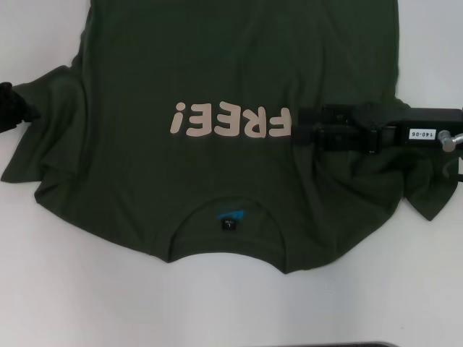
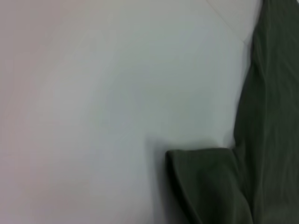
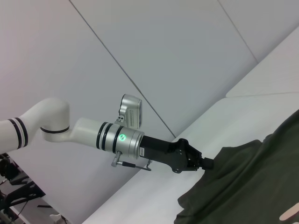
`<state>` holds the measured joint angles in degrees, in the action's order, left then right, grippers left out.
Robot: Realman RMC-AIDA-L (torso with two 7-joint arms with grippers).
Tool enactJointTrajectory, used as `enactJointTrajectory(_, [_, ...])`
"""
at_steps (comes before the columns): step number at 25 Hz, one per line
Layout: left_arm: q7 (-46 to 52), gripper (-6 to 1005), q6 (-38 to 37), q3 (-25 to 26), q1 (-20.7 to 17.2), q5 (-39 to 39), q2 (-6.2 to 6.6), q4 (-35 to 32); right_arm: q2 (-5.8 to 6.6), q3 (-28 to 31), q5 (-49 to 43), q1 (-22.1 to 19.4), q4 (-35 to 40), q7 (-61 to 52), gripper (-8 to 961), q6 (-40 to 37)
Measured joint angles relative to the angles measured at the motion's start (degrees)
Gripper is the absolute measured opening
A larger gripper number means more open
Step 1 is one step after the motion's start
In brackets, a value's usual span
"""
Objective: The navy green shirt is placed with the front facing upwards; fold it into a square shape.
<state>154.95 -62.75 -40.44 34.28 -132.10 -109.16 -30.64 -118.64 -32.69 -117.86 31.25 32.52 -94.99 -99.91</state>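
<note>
2 tools' fingertips hidden: left tool, right tool over shirt.

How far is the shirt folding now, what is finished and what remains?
Done: the navy green shirt lies front up on the white table, lettering showing. In hand: the left gripper is at one sleeve, and the right gripper is raised over the other sleeve side, where cloth is bunched. Left: no finished fold shows, so the whole square remains.
</note>
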Motion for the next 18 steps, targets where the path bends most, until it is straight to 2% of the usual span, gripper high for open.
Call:
enactJointTrajectory(6, [-0.3, -1, -0.6, 0.35, -0.02, 0.0, 0.16, -0.08, 0.07, 0.0, 0.04, 0.36, 0.0, -0.01, 820, 0.28])
enactJointTrajectory(18, [-0.17, 1, -2.82, 3.0, -1.28, 0.01, 1.81, -2.68, 0.1, 0.0, 0.1, 0.37, 0.0, -0.01, 820, 0.41])
